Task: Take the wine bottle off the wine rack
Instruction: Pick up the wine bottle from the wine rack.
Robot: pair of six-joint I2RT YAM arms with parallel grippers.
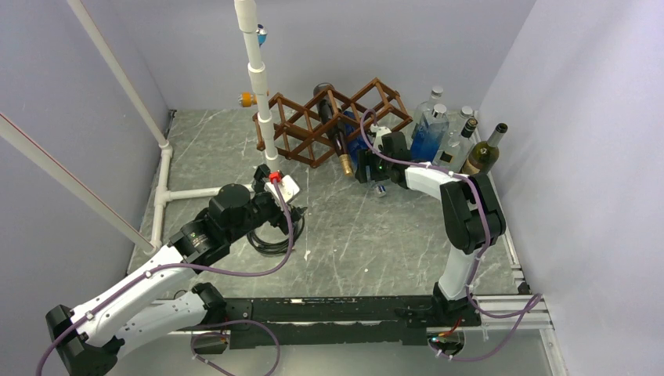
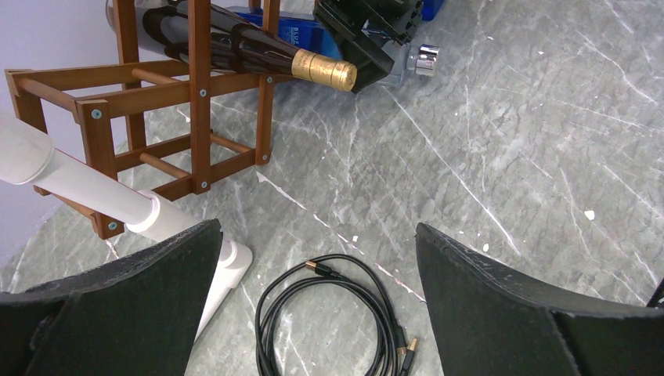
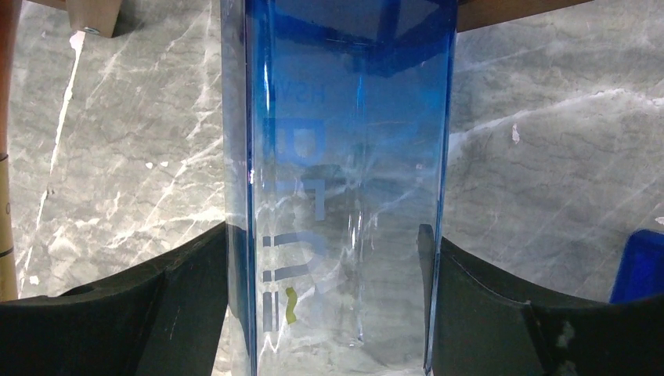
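The dark brown wine rack [image 1: 301, 129] stands at the back middle; it also shows in the left wrist view [image 2: 200, 94]. A dark wine bottle [image 1: 333, 129] with a gold foil neck lies in a rack cell, neck toward me [image 2: 250, 51]. A blue-tinted clear bottle [image 3: 344, 157] lies in the cell beside it. My right gripper [image 1: 374, 168] [image 3: 322, 266] is shut on the blue bottle, a finger pressed on each side. My left gripper [image 1: 270, 184] [image 2: 317, 258] is open and empty, left of and in front of the rack.
A white PVC pipe frame [image 1: 258, 70] stands just left of the rack. Several clear bottles [image 1: 446, 129] and a green wine bottle [image 1: 483, 153] stand at the back right. A coiled black cable [image 2: 337, 313] lies under my left gripper. Walls close three sides.
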